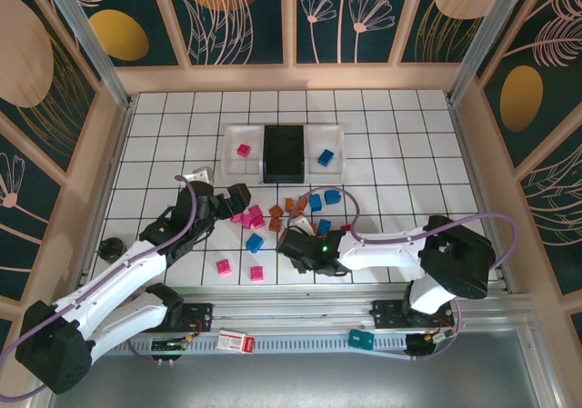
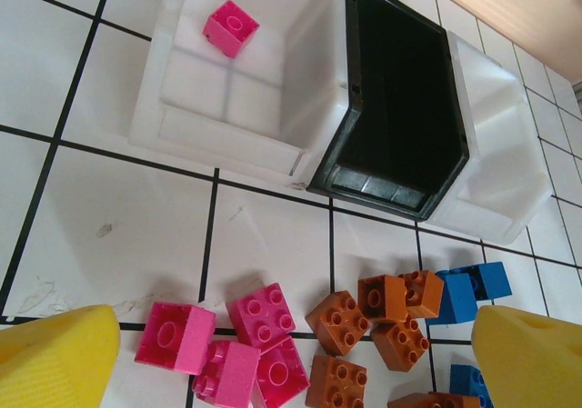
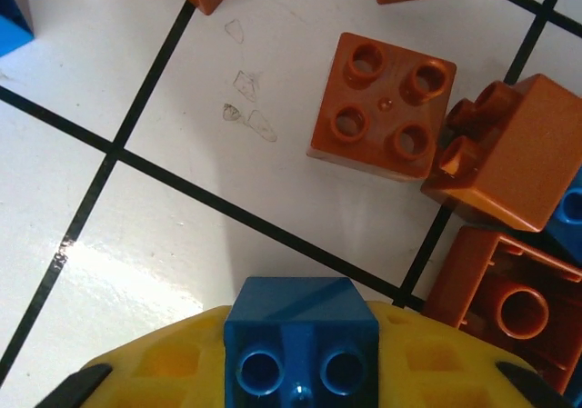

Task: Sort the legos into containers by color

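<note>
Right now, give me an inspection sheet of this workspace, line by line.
Surface: white tiled table, faint scuffs.
Job's things: loose legos mid-table; pink lego in left white tray, blue lego in right white tray; black tray, none seen.
Clutter: small black object at table's left edge.
Grippers: left gripper open above the pile; right gripper shut on a blue brick.
Cables: purple cables along both arms.
Surroundings: floral wall panels.

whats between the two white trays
The black tray, empty, sits between the left white tray and the right white tray, right up against both. The top external view shows this.
</note>
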